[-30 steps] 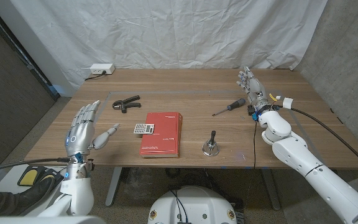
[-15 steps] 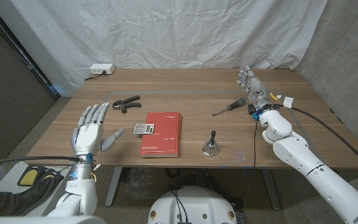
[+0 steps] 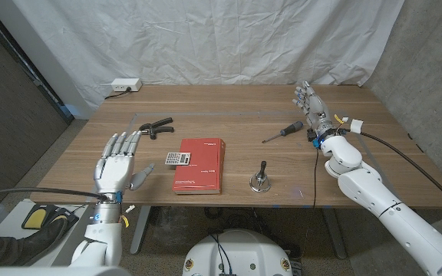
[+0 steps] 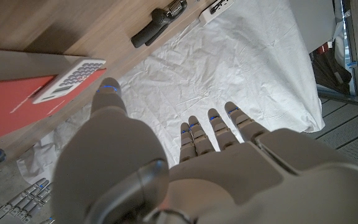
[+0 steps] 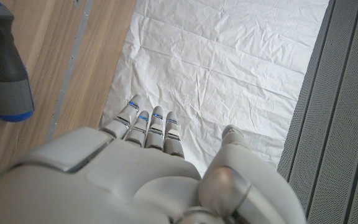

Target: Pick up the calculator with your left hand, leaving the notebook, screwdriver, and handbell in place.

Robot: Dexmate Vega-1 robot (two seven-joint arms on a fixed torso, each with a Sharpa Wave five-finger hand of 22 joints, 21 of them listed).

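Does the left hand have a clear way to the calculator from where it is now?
Probably yes. The left hand is open, beside the calculator, with bare table between them. The calculator overlaps the red notebook, so gripping it might nudge that.

The table (image 3: 229, 103) was brown wood with a visible grain, and on it lay a red notebook (image 3: 199, 165) carrying a grey calculator (image 3: 177, 159) with rows of darker keys, a screwdriver (image 3: 282, 132) with a black handle and a dark shaft, a handbell (image 3: 261, 179) of silvery metal with a black handle, and a black clamp (image 3: 156, 126). The left hand (image 3: 117, 159) and the right hand (image 3: 313, 107) were metallic grey with small blue marks on the fingers, above white forearm shells. A creased white sheet (image 3: 229, 38) hung behind the table, and a white power strip (image 3: 126, 85) sat at the far edge.
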